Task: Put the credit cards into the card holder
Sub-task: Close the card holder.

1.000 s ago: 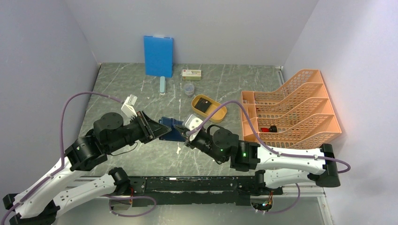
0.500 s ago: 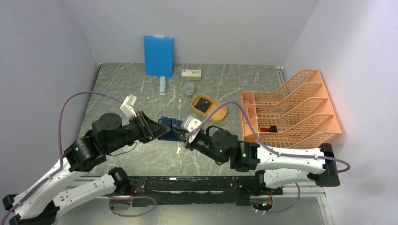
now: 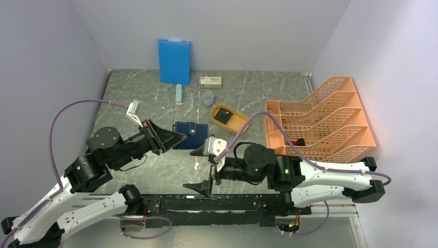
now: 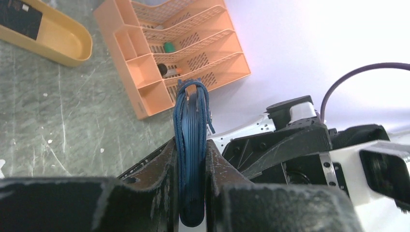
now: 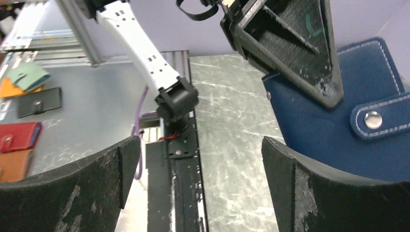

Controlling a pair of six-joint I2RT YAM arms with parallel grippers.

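Observation:
The card holder [image 3: 188,136] is a small navy case, closed, with its clasp tab snapped over the face [image 5: 372,120]. My left gripper [image 3: 173,138] is shut on its left edge. In the left wrist view the card holder [image 4: 192,111] stands edge-on, pinched between the left gripper's [image 4: 192,145] jaws. My right gripper [image 3: 200,170] is wide open nearer the front edge, apart from the holder, and nothing lies between the right gripper's [image 5: 203,169] fingers. No credit cards show loose. A black card-like piece [image 3: 223,115] lies in a yellow tray; I cannot tell what it is.
The yellow oval tray [image 3: 240,125] sits right of the holder. An orange mesh file rack [image 3: 317,121] fills the right side. At the back stand a bright blue board [image 3: 174,61], a small white box [image 3: 210,81], a pale stick [image 3: 178,94] and a small cup [image 3: 207,98].
My right gripper has let go of the card holder, opened wide and drawn back toward the near edge. My left arm has risen a little, still holding the holder.

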